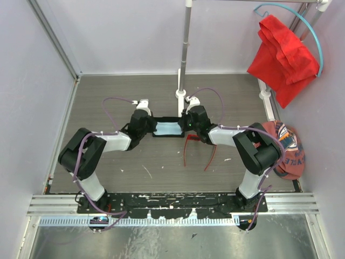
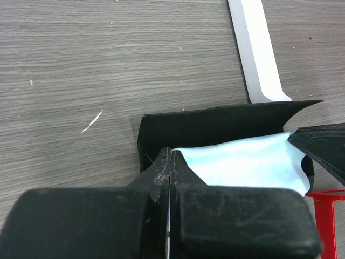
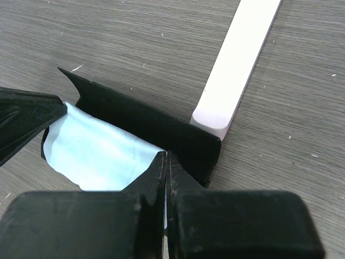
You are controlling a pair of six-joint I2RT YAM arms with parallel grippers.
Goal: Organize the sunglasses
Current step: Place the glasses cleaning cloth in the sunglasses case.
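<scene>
Top external: we see the left tool [image 1: 152,128] and right tool [image 1: 186,127] pressed together at the blue cloth [image 1: 168,129] ends, sunglasses [image 1: 185,152] beside the right tool.

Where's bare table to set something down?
Free: far-left corner of the table, beyond the left arm; near strip between left arm and sunglasses. Crowded: middle, left gripper and right gripper at the case, white post behind; cap at right.

the cloth [image 1: 166,129] lies in the case [image 1: 166,118], the sunglasses [image 1: 185,154] just before it.
</scene>
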